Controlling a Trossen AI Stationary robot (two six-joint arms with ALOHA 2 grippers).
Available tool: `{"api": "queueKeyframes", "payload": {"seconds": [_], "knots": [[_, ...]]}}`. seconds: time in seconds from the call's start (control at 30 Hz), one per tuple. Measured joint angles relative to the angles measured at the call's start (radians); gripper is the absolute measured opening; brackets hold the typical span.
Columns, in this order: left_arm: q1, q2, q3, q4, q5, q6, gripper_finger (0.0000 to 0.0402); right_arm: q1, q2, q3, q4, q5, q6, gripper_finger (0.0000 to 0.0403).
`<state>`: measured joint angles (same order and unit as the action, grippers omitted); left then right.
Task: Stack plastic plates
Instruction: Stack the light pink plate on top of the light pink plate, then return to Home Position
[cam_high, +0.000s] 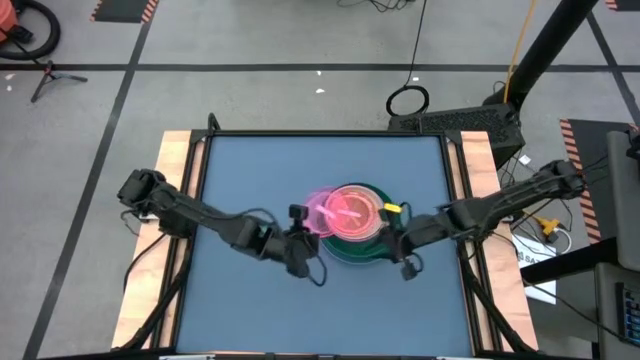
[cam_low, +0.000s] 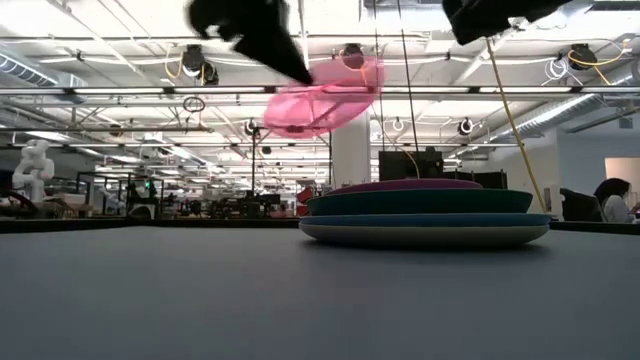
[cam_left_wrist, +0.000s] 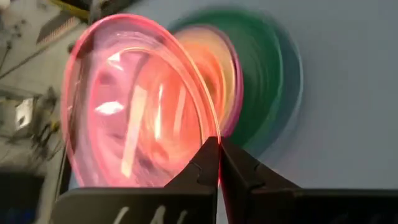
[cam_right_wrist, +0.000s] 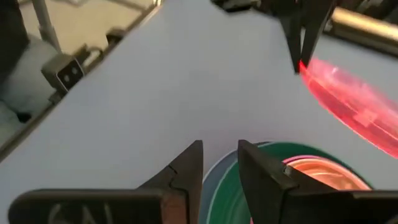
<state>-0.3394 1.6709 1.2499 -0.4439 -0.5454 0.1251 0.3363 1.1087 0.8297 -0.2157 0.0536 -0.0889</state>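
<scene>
The translucent pink plate (cam_left_wrist: 134, 102) is being pinched at its rim by the left tool (cam_left_wrist: 219, 163), fingers pressed together on it, and is being held tilted in the air above the stack of plates (cam_low: 424, 213). The right tool (cam_right_wrist: 219, 163) is being kept slightly spread and empty, just beside the stack. The stack is resting mid-surface (cam_high: 250, 180), its dark green plate (cam_low: 420, 202) lying under a hot pink one (cam_low: 405, 185).

Left claw (cam_left_wrist: 219, 163) pinched closed aloft; right claw (cam_right_wrist: 219, 163) parted, raised.
</scene>
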Motion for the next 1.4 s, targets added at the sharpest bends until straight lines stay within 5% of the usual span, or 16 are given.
{"api": "queueKeyframes", "payload": {"seconds": [0.23,0.87,1.1,1.4], "knots": [[0.111,0.076,0.002,0.223,0.192,0.057,0.0006,-0.007,-0.185,-0.167,0.142,0.002,-0.005,0.0093],[0.173,0.155,0.001,0.287,0.234,0.049,0.0066,-0.008,-0.248,-0.257,0.197,0.055,0.003,0.0093],[0.151,0.073,-0.007,0.092,0.234,0.053,0.0067,-0.013,-0.276,-0.257,0.197,0.051,-0.095,0.0093],[0.128,-0.206,-0.254,0.173,0.233,0.052,0.0067,-0.067,-0.445,-0.364,0.2,0.055,-0.116,0.0093]]}}
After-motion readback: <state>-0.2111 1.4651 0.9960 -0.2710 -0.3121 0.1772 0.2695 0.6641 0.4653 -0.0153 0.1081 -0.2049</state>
